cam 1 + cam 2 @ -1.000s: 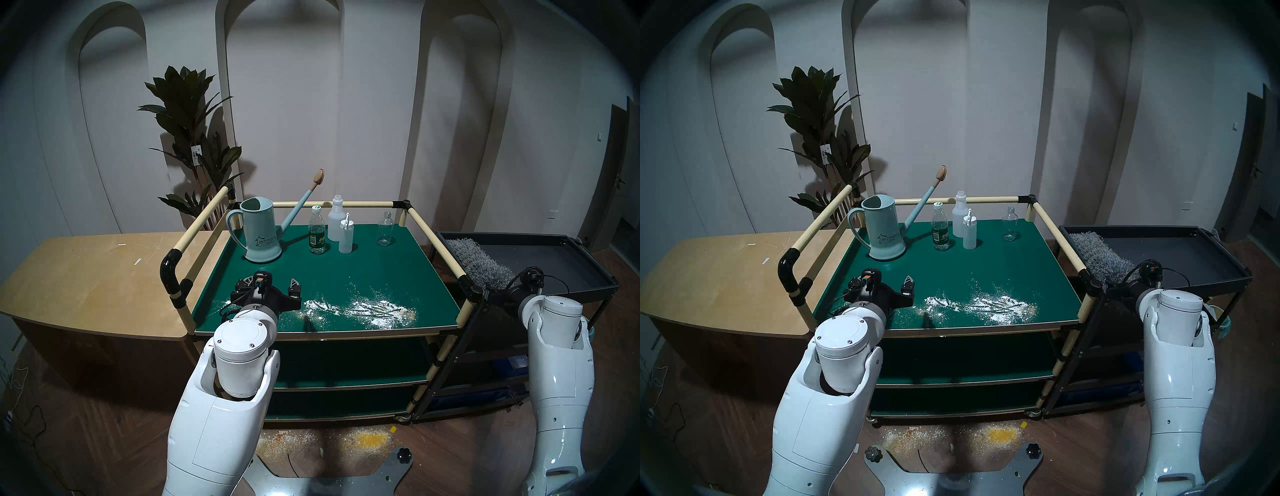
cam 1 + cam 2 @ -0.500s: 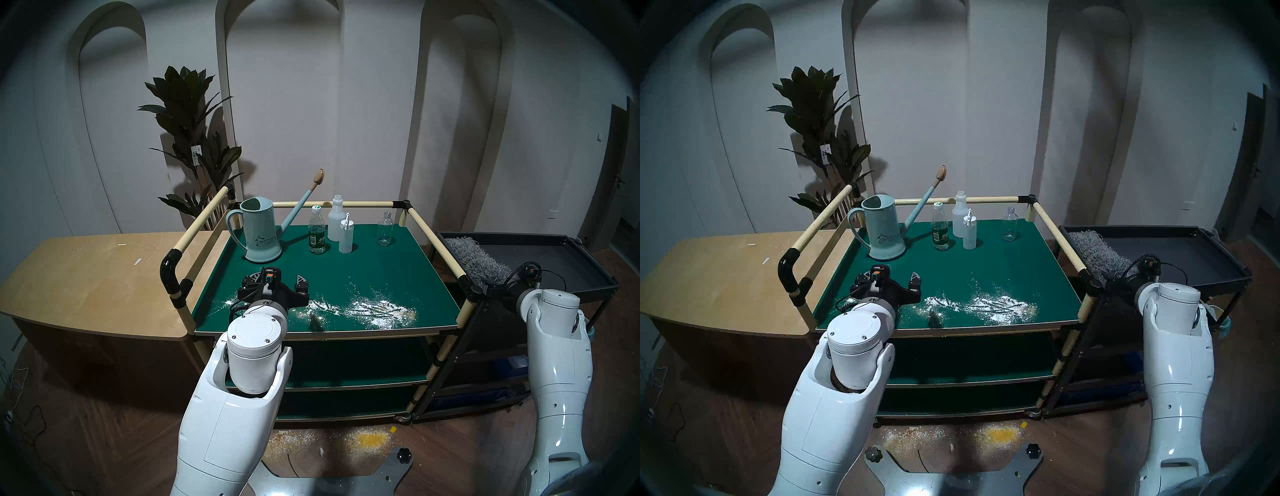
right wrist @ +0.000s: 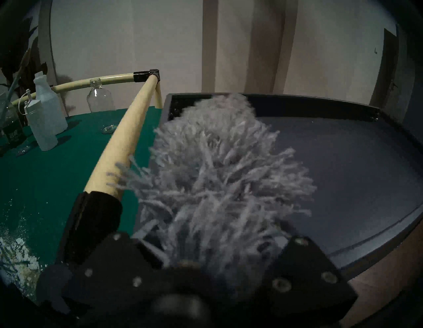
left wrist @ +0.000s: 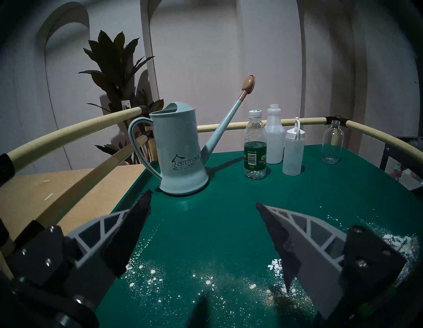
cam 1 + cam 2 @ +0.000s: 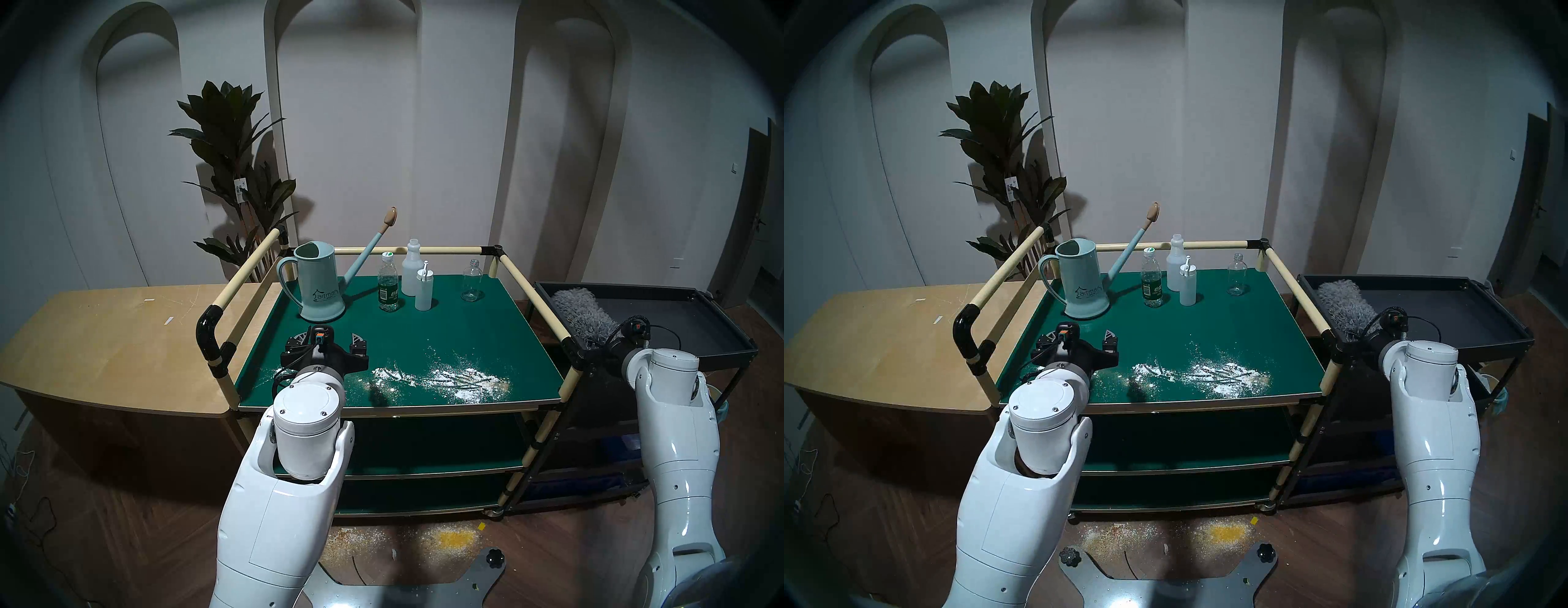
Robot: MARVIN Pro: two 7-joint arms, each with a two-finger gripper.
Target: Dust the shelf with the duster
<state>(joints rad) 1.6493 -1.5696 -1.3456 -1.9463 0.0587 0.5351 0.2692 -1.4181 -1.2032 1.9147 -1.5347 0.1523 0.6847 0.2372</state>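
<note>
At the far left of the head view lies a light plywood table, butted against the cart. Right of it, over the near-left part of the dark-green shelf, the left gripper hovers with its jaws spread wide and nothing between them, just short of a pale blue watering can that stands upright at the back left. Further right along the back stand a water bottle, two white bottles and a clear glass bottle. White powder is scattered over the shelf's near edge, centre to right. Beyond the cream rail, at the right of the frame, the grey shaggy duster lies along the left side of the black tray cart, just beside the rail. The right gripper is at the duster's near end; the fibres bury its fingers, so I cannot tell whether they grip it.
</note>
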